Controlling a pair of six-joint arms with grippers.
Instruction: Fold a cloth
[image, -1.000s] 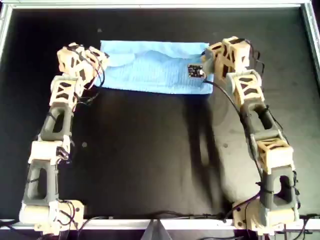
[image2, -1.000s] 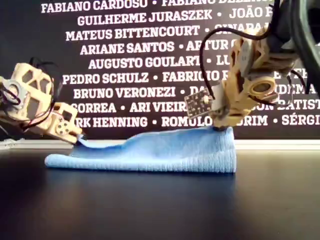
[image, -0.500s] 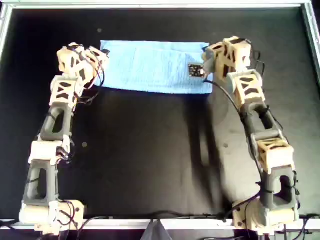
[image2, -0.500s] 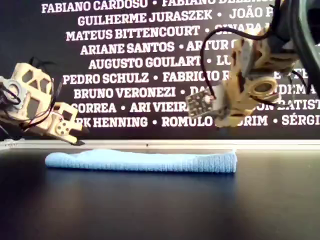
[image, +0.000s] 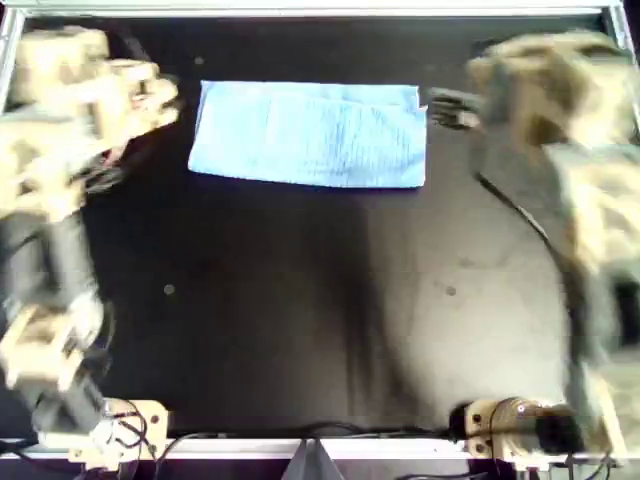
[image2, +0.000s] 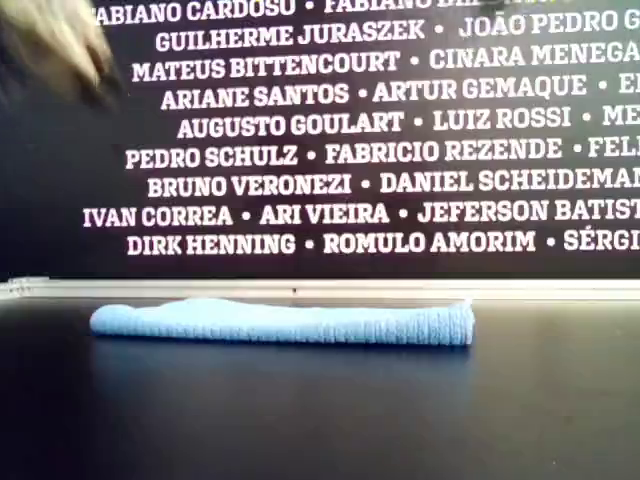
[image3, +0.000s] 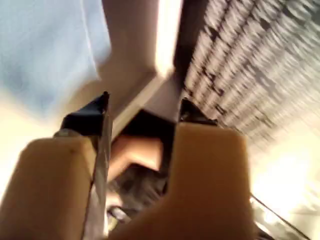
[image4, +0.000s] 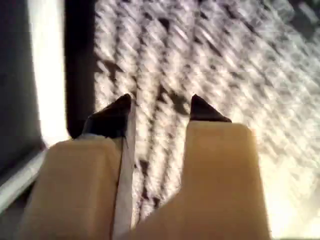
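Note:
The light-blue cloth (image: 310, 135) lies flat as a folded rectangle near the far edge of the black table; in the exterior view it (image2: 285, 322) is a low flat strip. Neither gripper touches it. My first gripper (image3: 142, 107) is open and empty, with a blurred piece of the cloth (image3: 45, 50) beyond its jaws. My second gripper (image4: 160, 107) is open and empty, facing the lettered wall. In the overhead view one blurred arm (image: 90, 90) is left of the cloth and one blurred arm (image: 540, 90) is right of it; I cannot tell which is which.
A metal rail (image: 300, 10) frames the black table (image: 300, 300). A black wall with white names (image2: 340, 150) stands behind the cloth. A blurred arm part (image2: 55, 35) shows at the exterior view's top left. Arm bases (image: 520, 430) sit at the near edge.
The cloth was let go and has settled flat. Both arms have swung up and outward from its ends and are now motion-blurred; the arm at the exterior view's right has left that view.

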